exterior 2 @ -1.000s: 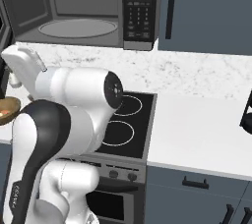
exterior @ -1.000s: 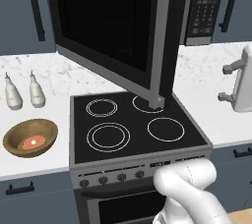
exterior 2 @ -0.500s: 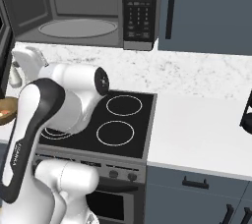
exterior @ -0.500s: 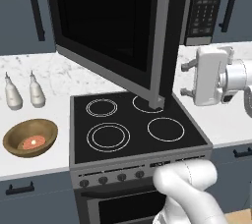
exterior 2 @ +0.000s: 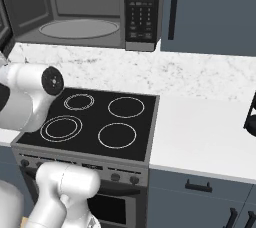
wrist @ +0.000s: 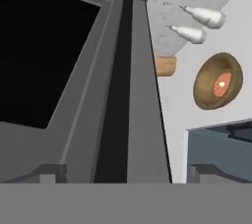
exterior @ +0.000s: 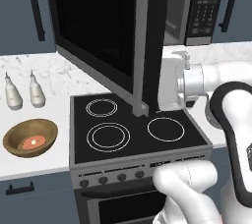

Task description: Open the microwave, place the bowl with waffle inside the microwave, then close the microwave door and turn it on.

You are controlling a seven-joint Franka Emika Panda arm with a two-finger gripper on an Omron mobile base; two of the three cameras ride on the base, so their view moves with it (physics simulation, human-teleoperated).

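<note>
The round brown wooden bowl (exterior: 30,137) with the small reddish-orange waffle piece (exterior: 31,143) at its bottom sat on the white counter (exterior: 34,165), well off to the far side of the wide black glass microwave door (exterior: 98,31) from the claw (wrist: 125,171). By its look the bowl would handle as stiff and light, with a smooth rim that might slip; its rim, away from the loose waffle, seemed the best place to take hold, kept level so the piece would not slide out.

The door stood swung out over the black four-ring stove (exterior: 133,129), its silver-grey edge directly in front of the claw, whose fingers stood spread wide and held nothing. Behind the door, the black steel-trimmed microwave (exterior 2: 85,9) showed its grey cavity and round glass turntable (exterior 2: 79,28).

Beyond the bowl, two white bottles (exterior: 22,91) stood against the marbled wall.

The dark button panel (exterior 2: 141,3) carried small pale markings, too small to read.
</note>
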